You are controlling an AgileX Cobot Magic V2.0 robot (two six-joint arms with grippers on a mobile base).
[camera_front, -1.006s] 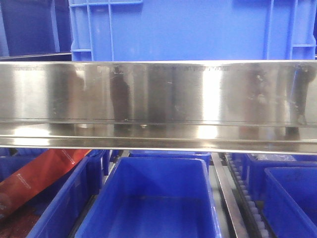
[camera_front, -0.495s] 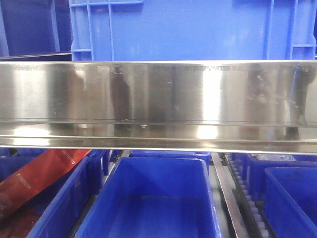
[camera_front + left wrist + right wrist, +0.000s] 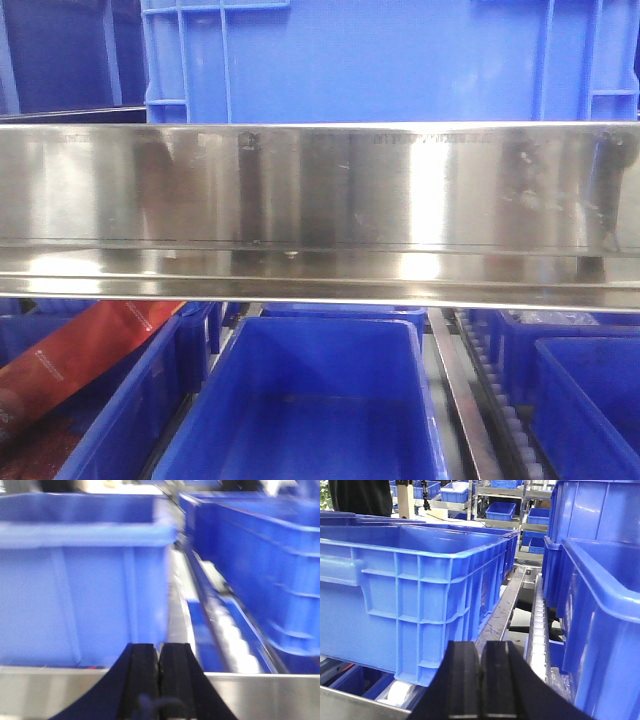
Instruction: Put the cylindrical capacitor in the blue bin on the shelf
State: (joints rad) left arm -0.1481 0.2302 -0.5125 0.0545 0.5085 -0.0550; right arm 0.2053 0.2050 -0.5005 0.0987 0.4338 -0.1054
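At the moment of inspection the cylindrical capacitor was not visible in any view, and its location could not be established. The left gripper (image 3: 159, 667) had its jaws pressed together with no gap and nothing between them, facing a blue bin (image 3: 80, 580) just behind the front rail of the shelf (image 3: 270, 695); that view was blurred. The right gripper (image 3: 480, 672) likewise had its jaws together and empty, pointed at the gap between a large blue crate (image 3: 415, 595) and a second crate (image 3: 600, 615) at the right edge, where white roller tracks (image 3: 538, 630) ran back along the shelf. In the front view the shelf rail (image 3: 320, 200) spanned the width, with an open blue bin (image 3: 320, 400) below centre whose visible part held nothing, and a red packet (image 3: 80, 355) lying in the bin at the lower left. Judged from the task wording alone, a small capacitor would be light, rigid and smooth-sided, liable to roll or slip; a grip across the body at mid-height appeared soundest, avoiding any leads.
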